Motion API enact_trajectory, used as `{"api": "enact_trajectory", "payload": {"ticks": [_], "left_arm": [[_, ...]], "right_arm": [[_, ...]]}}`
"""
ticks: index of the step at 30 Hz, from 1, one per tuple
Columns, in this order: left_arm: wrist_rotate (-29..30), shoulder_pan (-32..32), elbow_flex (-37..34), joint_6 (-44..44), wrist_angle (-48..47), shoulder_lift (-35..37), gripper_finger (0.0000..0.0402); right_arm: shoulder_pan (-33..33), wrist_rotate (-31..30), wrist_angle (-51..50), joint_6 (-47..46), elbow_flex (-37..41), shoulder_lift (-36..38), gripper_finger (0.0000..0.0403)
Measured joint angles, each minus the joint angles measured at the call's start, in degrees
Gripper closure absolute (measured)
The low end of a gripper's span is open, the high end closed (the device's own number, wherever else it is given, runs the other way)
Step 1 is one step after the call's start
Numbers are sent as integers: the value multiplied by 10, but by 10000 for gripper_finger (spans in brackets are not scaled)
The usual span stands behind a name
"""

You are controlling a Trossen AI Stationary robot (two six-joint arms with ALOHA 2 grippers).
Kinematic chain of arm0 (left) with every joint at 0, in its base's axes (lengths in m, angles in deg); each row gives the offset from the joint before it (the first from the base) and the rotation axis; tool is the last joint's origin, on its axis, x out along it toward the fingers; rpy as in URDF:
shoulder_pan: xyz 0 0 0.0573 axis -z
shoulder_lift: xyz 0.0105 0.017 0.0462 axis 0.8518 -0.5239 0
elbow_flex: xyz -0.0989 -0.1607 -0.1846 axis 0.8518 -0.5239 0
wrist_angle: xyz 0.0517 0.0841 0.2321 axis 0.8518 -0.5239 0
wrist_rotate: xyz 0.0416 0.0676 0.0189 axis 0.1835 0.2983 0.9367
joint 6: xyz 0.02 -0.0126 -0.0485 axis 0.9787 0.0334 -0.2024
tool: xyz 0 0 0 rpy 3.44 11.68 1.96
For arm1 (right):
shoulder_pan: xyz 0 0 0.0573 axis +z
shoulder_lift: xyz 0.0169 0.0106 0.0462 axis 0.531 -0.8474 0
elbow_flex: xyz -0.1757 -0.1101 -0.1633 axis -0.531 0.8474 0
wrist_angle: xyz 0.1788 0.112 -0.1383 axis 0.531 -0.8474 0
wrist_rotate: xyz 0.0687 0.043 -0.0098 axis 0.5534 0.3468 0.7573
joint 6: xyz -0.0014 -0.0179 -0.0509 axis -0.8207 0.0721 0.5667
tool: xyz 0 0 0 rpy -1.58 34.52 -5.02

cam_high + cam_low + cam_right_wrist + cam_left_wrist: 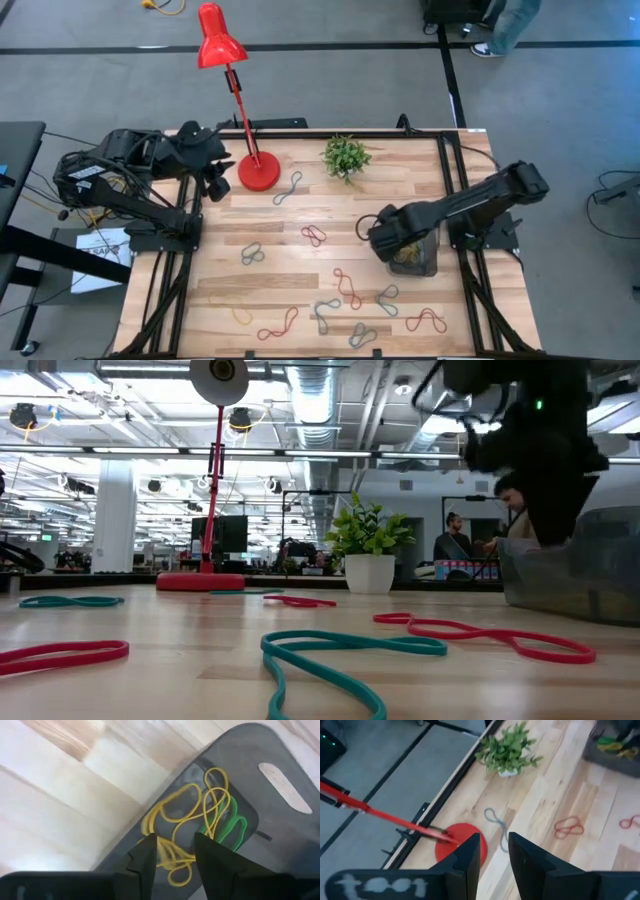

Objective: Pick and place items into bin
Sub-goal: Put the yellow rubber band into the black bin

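Bands of yellow [172, 827] and one of green [231, 822] lie tangled on the floor of the bin [280, 827], a detail the right wrist view gives best; there the right end effector [174, 851] hangs directly over them with its two dark fingers spread and nothing between them. From the high view the same end effector [398, 243] covers most of the bin [424, 262], which stands near the table's [275, 285] right edge, and only a trace of yellow shows inside. That view alone lays out the loose bands on the wood: a grey-blue one [288, 187] beside the red lamp's base [259, 172], a red one [314, 236] near the middle, a grey one [251, 254] to its left, and a cluster of red, grey and yellow ones along the near edge. The low view puts a teal band [335, 660] and red bands [480, 635] close to the lens, with the small green plant [368, 555] and people in the room behind. The left end effector [212, 172] waits at the table's far left corner by the lamp base; its wrist view shows its fingers [470, 862] apart and empty.
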Motion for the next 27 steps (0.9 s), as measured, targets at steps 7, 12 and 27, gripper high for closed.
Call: {"api": "enact_trajectory", "payload": {"ticks": [7,12,27], "left_arm": [[-33,0,0,-47,-72,0,310],[-80,16,0,-77,-105,0,310],[-247,163,-307,-29,106,47,310]], "right_arm": [[11,-3,-7,-56,0,89,274],[19,-34,68,-65,0,128,281],[-8,-125,770,404,-1,81,284]]}}
